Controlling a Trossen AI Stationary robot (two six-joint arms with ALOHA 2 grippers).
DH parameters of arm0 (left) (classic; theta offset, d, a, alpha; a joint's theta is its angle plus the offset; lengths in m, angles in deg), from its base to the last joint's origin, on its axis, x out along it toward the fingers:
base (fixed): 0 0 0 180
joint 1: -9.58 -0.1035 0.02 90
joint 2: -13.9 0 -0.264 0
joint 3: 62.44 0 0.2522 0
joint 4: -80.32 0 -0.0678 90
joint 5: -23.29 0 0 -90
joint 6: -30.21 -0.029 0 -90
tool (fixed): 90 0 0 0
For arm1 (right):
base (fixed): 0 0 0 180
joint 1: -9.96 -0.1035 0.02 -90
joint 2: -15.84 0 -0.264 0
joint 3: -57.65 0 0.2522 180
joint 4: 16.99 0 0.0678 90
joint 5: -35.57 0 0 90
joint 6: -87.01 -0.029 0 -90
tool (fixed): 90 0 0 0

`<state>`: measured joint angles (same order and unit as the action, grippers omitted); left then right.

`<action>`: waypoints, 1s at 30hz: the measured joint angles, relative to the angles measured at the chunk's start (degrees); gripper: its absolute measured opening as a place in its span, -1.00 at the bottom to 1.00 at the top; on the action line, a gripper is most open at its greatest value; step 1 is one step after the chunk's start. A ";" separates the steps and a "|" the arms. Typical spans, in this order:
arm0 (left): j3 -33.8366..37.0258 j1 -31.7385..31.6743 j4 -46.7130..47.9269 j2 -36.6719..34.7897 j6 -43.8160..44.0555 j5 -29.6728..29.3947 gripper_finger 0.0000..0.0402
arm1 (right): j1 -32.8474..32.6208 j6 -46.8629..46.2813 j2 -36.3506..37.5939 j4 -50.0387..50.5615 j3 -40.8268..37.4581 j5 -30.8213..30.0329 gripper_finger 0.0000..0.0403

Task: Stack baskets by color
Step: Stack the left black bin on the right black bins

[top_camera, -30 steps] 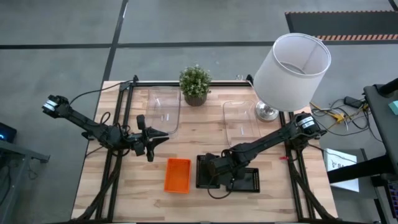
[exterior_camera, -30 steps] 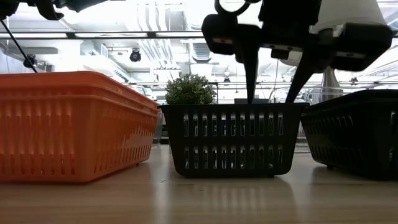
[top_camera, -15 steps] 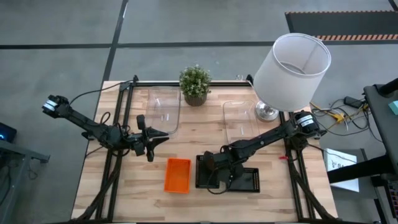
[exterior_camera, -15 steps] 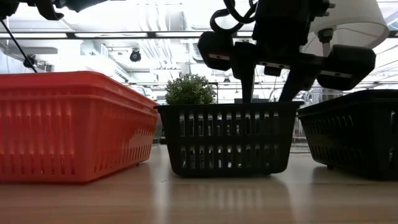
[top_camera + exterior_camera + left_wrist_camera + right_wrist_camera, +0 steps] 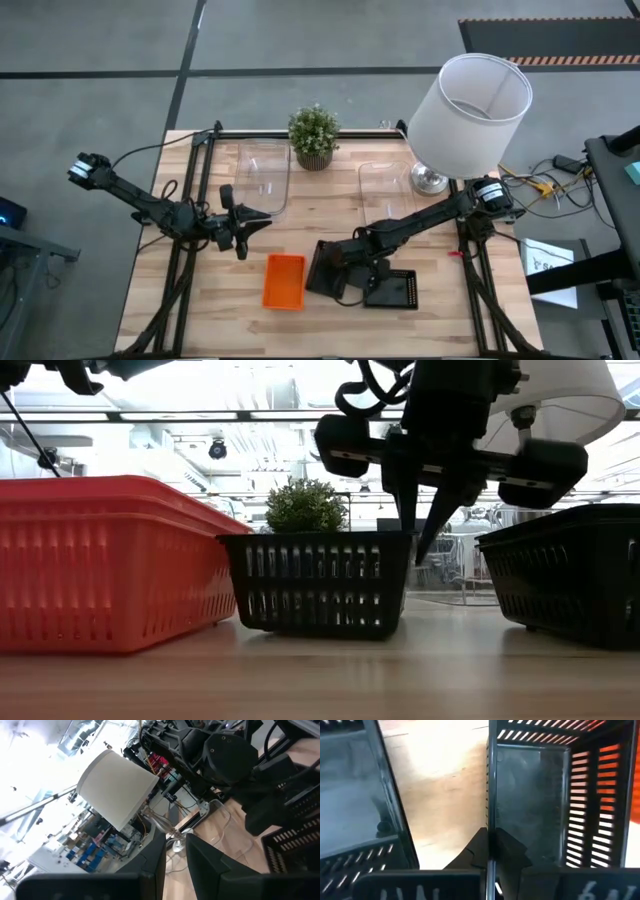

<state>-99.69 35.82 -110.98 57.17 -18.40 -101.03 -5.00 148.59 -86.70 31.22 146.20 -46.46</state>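
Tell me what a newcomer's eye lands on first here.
The big white lamp at the table's far right corner stands out first. Next, the right pincer is shut on the wall of a black basket at the near middle, tipping it askew beside the bright orange basket. The left pincer hangs idle at the left.

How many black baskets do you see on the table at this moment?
2. One black basket lies beside the orange basket, with the right gripper shut on its wall. The second black basket sits just to its right, near the front edge. None seem hidden.
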 joint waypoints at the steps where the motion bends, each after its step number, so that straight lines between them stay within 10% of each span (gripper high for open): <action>1: 0.00 0.00 0.00 0.00 -0.79 0.00 -0.71 | 0.00 0.97 0.00 0.12 0.00 0.00 -0.94; 13: 0.00 0.01 0.00 0.94 -1.67 -0.02 -0.71 | -0.02 -1.90 0.67 12.59 8.82 -3.37 -0.95; 30: 0.00 0.00 -0.31 0.83 -1.85 -0.37 -0.71 | -4.15 -45.49 0.80 28.22 31.16 -19.92 -0.96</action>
<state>-99.69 35.82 -111.29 58.00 -20.24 -101.41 -9.15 103.11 -85.91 59.44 177.36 -66.39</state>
